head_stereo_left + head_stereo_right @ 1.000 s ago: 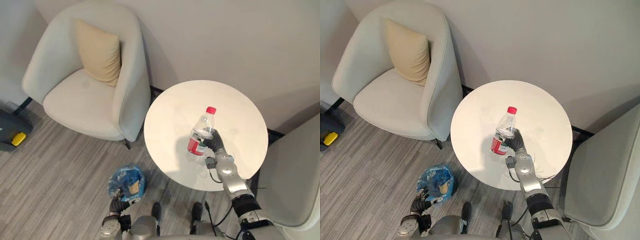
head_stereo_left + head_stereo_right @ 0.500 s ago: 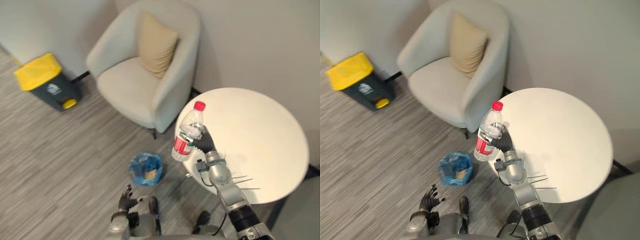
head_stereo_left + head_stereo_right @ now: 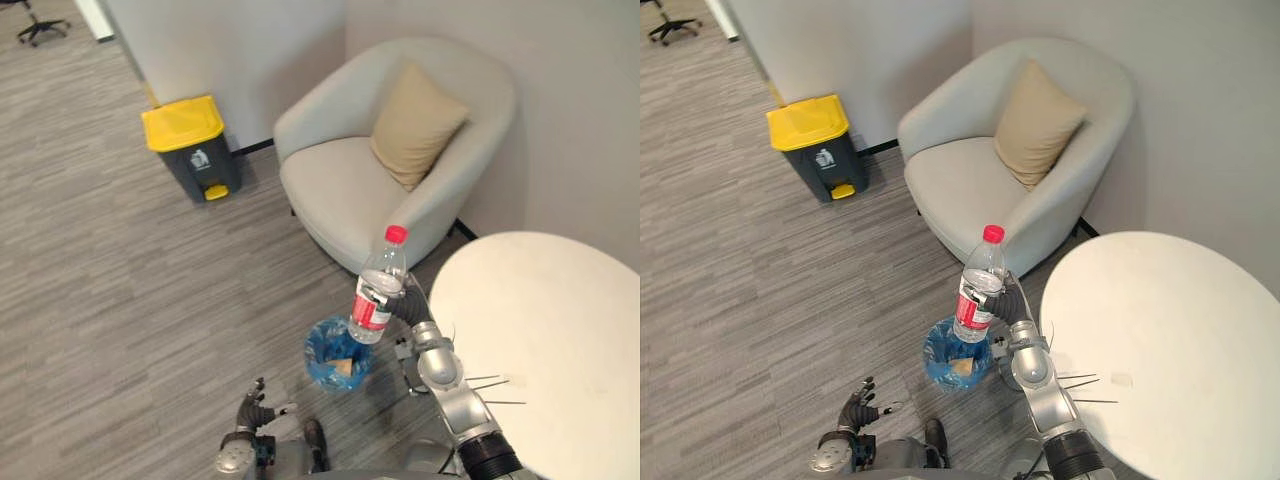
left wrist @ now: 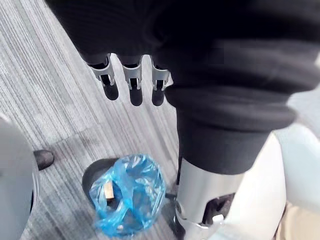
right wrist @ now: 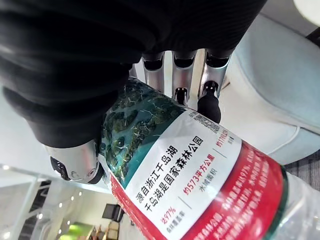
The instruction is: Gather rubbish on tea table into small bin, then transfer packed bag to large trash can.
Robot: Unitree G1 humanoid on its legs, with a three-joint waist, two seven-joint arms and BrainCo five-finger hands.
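- A clear plastic bottle (image 3: 375, 298) with a red cap is held nearly upright in the air by the right hand (image 3: 408, 304). The fingers (image 5: 209, 102) and thumb are wrapped round its labelled middle.
- The bottle is seen off the edge of the round white tea table (image 3: 545, 330), above and just beside the small bin (image 3: 336, 354). The bin is lined with a blue bag, and a scrap is already inside it.
- The bottle is judged still partly full of water, with thin walls that dent under a squeeze. The smooth plastic may slip, so the labelled waist is thought the best place to hold it.
- A red, white and green label with small print is shown in the right wrist view; the wording is not given here.
- The left hand (image 3: 256, 402) is seen in the air well above the floor, fingers loosely spread, nothing held.
- A large trash can (image 3: 190, 145) with a yellow lid is seen well apart, by the wall.
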